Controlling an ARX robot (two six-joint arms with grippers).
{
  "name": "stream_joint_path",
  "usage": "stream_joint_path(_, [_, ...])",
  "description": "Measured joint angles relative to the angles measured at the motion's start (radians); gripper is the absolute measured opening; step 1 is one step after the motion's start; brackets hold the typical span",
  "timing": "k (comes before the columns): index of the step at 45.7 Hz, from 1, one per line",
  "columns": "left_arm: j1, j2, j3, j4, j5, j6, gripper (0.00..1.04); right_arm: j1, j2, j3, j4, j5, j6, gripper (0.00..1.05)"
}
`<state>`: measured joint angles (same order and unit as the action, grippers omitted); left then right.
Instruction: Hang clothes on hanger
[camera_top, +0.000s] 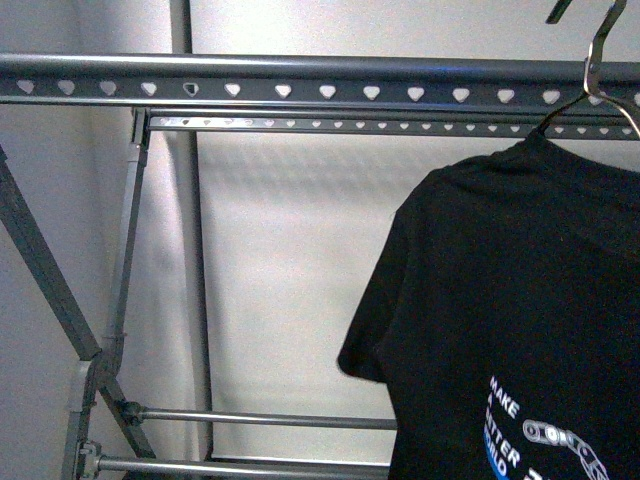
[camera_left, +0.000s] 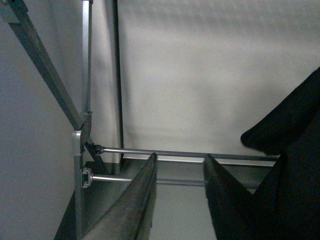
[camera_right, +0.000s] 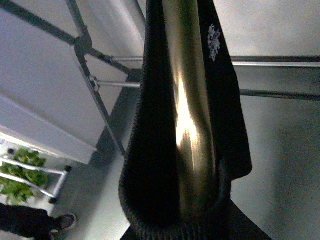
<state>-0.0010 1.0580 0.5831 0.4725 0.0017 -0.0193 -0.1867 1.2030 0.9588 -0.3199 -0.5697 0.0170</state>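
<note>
The grey clothes rack's top rail (camera_top: 300, 90) with heart-shaped holes runs across the front view, with a second rail (camera_top: 380, 125) behind it. The black T-shirt (camera_top: 520, 300) with white and blue lettering and a chain graphic hangs on a metal coat hanger (camera_top: 598, 60) at the right. The hanger's hook rises in front of the top rail and past the picture's upper edge. In the right wrist view the shiny hanger (camera_right: 192, 125) and the shirt's collar (camera_right: 150, 150) fill the picture and hide my right gripper's fingers. My left gripper (camera_left: 180, 157) is open and empty, low beside the shirt's sleeve (camera_left: 285, 130).
The rack's crossed legs (camera_top: 50, 290) stand at the left, with two lower crossbars (camera_top: 260, 418) between them. A pale wall is behind the rack. A white shelf of green plants (camera_right: 25, 175) and a person's shoe (camera_right: 62, 222) are on the floor to one side.
</note>
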Motion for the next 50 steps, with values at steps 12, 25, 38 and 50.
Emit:
stream_joint_path(12, [0.000,-0.147,-0.237,0.088,-0.002,0.013,0.04,0.071,0.212,0.253,-0.002,0.129,0.157,0.09])
stream_joint_path(25, [0.000,-0.301,-0.403,0.101,-0.002,0.014,0.04,0.148,0.432,0.484,-0.057,0.294,0.224,0.09])
stream_joint_path(38, [0.000,-0.461,-0.495,0.034,-0.002,0.014,0.04,0.206,0.523,0.542,-0.036,0.370,0.260,0.09])
stream_joint_path(50, [0.000,-0.604,-0.539,-0.064,-0.002,0.014,0.04,0.203,0.485,0.333,0.150,0.345,0.246,0.09])
